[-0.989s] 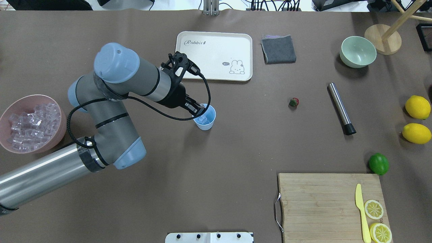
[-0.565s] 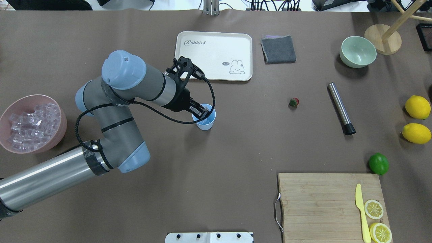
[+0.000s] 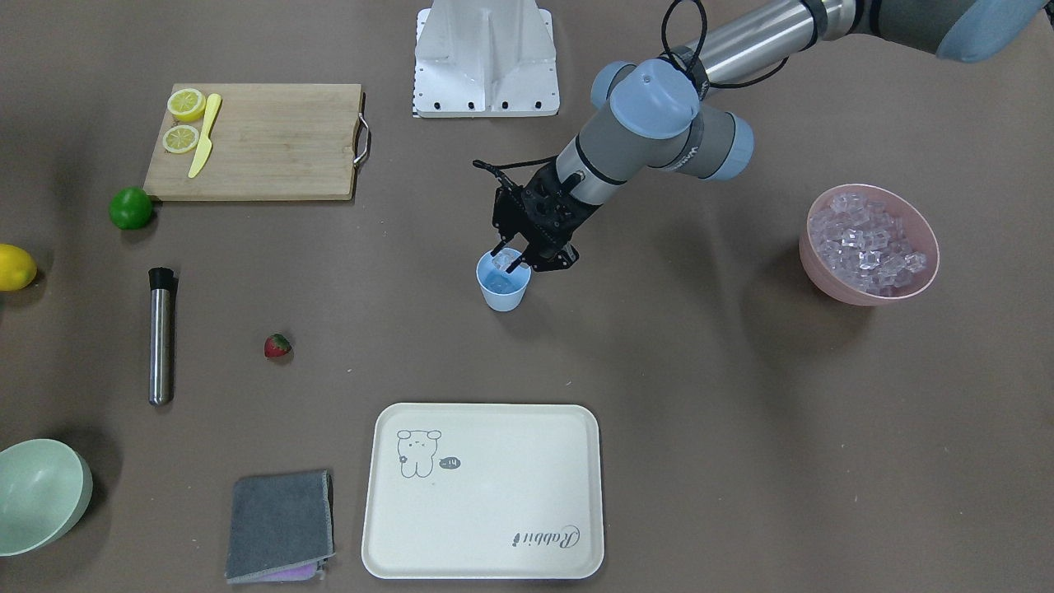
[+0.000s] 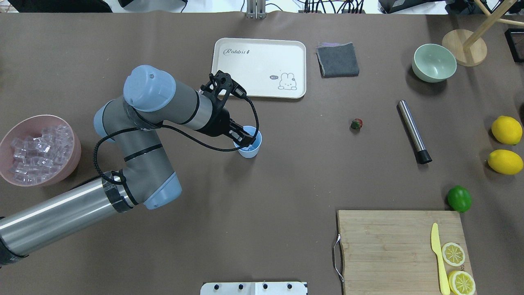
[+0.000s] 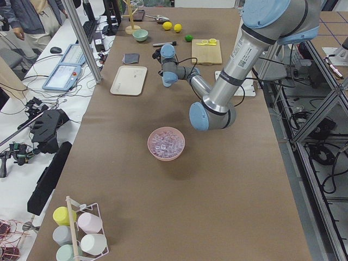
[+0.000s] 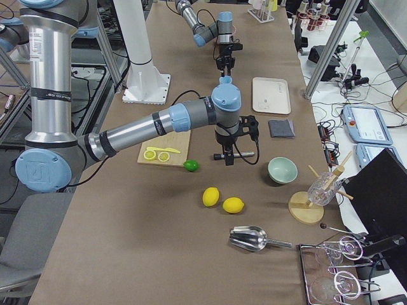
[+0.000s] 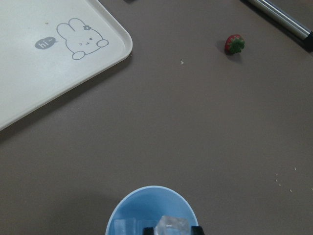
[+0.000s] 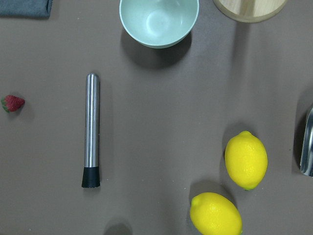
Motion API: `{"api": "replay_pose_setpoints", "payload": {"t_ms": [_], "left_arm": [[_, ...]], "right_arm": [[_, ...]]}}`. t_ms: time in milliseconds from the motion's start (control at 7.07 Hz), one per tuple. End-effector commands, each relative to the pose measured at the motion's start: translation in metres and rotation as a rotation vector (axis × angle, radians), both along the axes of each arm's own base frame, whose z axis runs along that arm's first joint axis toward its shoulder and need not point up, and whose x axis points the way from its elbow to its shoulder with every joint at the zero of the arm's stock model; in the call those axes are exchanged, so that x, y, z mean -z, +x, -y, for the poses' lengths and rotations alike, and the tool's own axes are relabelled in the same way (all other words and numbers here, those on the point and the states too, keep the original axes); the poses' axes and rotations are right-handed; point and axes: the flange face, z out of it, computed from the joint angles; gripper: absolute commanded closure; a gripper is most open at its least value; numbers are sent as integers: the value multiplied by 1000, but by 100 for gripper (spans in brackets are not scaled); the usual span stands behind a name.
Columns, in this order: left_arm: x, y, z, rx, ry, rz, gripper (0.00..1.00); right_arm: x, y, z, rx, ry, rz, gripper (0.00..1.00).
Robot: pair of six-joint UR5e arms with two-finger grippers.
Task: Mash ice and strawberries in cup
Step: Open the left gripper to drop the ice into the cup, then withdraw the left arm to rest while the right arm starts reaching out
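The light-blue cup [image 4: 250, 151] [image 3: 504, 293] stands mid-table, and the left wrist view shows its rim [image 7: 146, 193]. My left gripper [image 4: 244, 137] [image 3: 508, 259] hangs over the cup's mouth, opening around a clear ice cube [image 7: 171, 224] [image 3: 503, 261]. Another ice cube [image 7: 122, 226] lies inside the cup. More ice [image 4: 36, 153] [image 3: 865, 239] fills the pink bowl [image 4: 41, 117]. The strawberry [image 4: 356, 123] [image 3: 277, 346] [image 7: 234, 44] [image 8: 12, 103] lies alone on the table, well to the cup's right. My right gripper [image 6: 226, 158] shows clearly only in the exterior right view, above the table; I cannot tell its state.
A steel muddler [image 4: 412, 130] [image 8: 91, 127] lies beyond the strawberry. A cream tray [image 4: 229, 73] and a grey cloth [image 4: 337, 60] sit behind the cup. At right are a green bowl [image 4: 434, 62], lemons [image 4: 507, 130], a lime [image 4: 459, 198] and a cutting board [image 4: 380, 250].
The left arm's elbow and wrist have shifted a little to the right and forward. The gripper has stayed over the cup's mouth, now slightly lower, with the cube still in it.
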Motion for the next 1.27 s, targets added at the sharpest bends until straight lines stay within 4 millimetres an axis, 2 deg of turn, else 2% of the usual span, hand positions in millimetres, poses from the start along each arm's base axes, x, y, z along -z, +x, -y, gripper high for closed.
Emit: {"api": "replay_pose_setpoints", "payload": {"t_ms": [0,141,424,565,707,848,989,1131], "left_arm": [[4,-4,0,5,2,-23,3],[12,-12,2,21,-38,-24,3],[-10,-58,34,19,-71,-10,3],[-34,-97,56,39,-97,14,3],[-46,-150,75,27,-90,14,3],[-69,-198,67,50,-130,34,3],[-78,-245,75,84,-170,55,3],[-82,-295,92,83,-124,48,3]], "right_arm": [[2,0,-1,-1,1,3,0],[1,0,0,-7,-3,-6,0],[0,1,0,-7,-4,-7,0],[-12,0,2,-7,-32,-11,0],[-8,-3,4,-2,-26,-3,0],[6,-13,16,13,-1,-5,0],[16,-20,25,25,21,-3,0],[22,-26,34,33,35,-3,0]]}}
